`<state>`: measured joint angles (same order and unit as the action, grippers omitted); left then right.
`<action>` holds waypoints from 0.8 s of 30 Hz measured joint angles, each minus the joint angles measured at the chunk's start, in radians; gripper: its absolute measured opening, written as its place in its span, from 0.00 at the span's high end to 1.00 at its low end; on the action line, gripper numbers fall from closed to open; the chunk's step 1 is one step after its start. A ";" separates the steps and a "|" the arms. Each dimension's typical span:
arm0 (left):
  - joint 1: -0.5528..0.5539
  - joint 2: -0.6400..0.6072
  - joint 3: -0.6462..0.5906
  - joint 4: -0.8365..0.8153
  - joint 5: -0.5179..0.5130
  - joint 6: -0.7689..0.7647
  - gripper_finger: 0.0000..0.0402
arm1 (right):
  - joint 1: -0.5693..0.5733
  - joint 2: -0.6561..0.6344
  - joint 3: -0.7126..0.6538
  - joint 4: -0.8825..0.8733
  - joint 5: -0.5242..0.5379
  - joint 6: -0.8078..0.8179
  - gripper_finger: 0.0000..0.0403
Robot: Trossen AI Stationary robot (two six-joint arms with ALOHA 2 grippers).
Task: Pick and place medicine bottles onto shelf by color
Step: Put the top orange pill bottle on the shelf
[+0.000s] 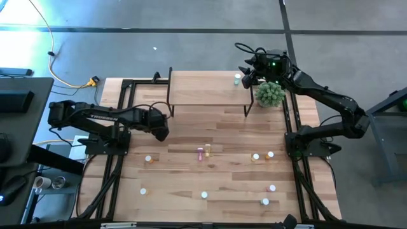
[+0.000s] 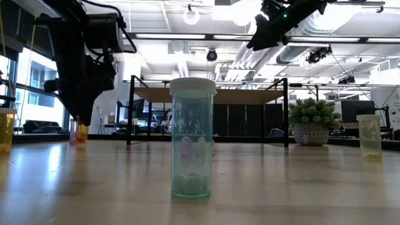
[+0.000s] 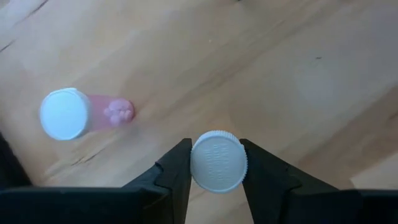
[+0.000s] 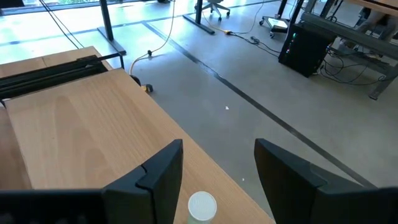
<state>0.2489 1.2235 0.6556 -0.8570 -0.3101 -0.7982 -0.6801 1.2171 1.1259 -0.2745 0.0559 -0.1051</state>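
Observation:
My left gripper (image 3: 217, 180) points down at the table's left middle (image 1: 162, 131), shut on a medicine bottle whose white cap (image 3: 217, 160) hides its body. A pink bottle (image 3: 99, 113) stands beside it. My right gripper (image 4: 217, 168) hangs open above the far right corner of the shelf (image 1: 206, 89). A green bottle (image 1: 238, 77) with a white cap (image 4: 202, 205) stands on the board there, under the gap, untouched. Several more bottles stand about the tabletop, among them a pink one (image 1: 200, 152) and a yellow one (image 1: 207, 150). My left gripper pinches the bottle's white cap by its rim (image 3: 194, 163), one finger on each side. The fingers come from above, pointing steeply down. The bottle is upright; in the low view its foot (image 2: 82, 139) seems to be on the table.
A small potted plant (image 1: 270, 94) stands just right of the shelf. A teal bottle (image 2: 192, 137) stands at the near edge, with others at the near right (image 1: 265, 201) and near left (image 1: 144, 190). Black frame rails (image 1: 121, 102) run along both table sides.

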 joint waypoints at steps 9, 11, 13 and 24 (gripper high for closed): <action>0.054 -0.049 0.197 -0.241 -0.091 0.063 0.72 | 0.000 0.000 0.000 -0.002 0.000 0.000 0.53; 0.088 -0.055 0.249 -0.265 -0.113 0.098 0.72 | 0.000 0.000 0.000 -0.002 0.000 0.000 0.53; 0.128 -0.059 0.304 -0.287 -0.128 0.138 0.72 | 0.000 0.000 0.000 -0.002 0.000 0.000 0.53; 0.381 -0.055 0.656 -0.283 -0.177 0.409 0.72 | 0.000 0.000 0.000 -0.003 0.000 -0.006 0.53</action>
<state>0.6296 1.1686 1.3117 -1.1397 -0.4874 -0.3888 -0.6802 1.2171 1.1259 -0.2771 0.0559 -0.1111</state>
